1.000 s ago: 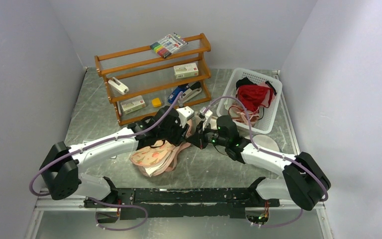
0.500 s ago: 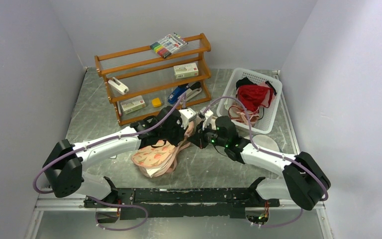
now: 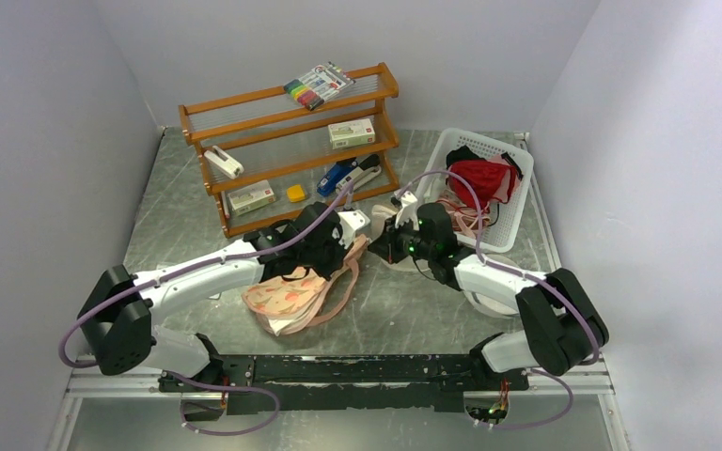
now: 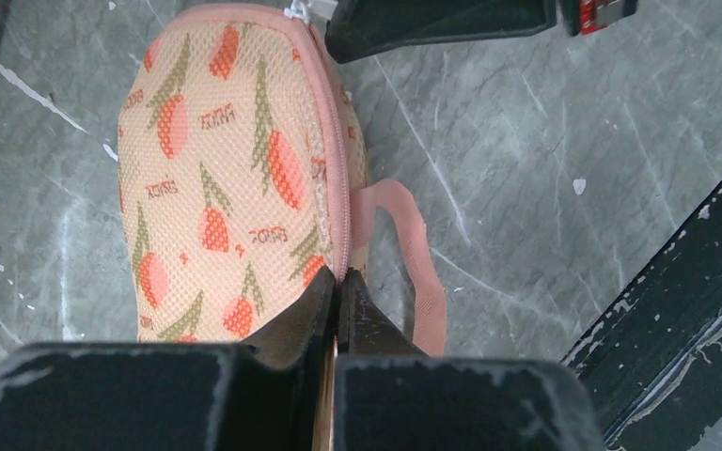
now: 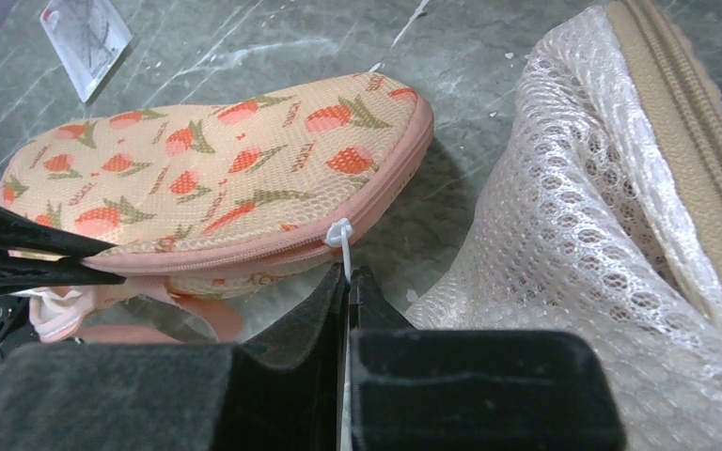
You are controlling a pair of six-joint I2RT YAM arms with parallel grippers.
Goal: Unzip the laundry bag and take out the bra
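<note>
Laundry bag (image 3: 291, 293) lies on the table (image 3: 179, 221) between the arms, left gripper (image 4: 338, 282) pinching its pink seam (image 4: 337, 160), right gripper (image 5: 349, 282) clamped on the thin white zip pull (image 5: 340, 233), which may slip free if the bag drags.

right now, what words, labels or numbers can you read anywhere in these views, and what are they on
Nothing is clear enough to quote.
laundry bag: a short reddish word repeated between the printed flowers, too blurred to read.
marker pack: print too small to read.
upper white box: label with a red mark, too small to read.
lower white box: label too small to read.
</note>
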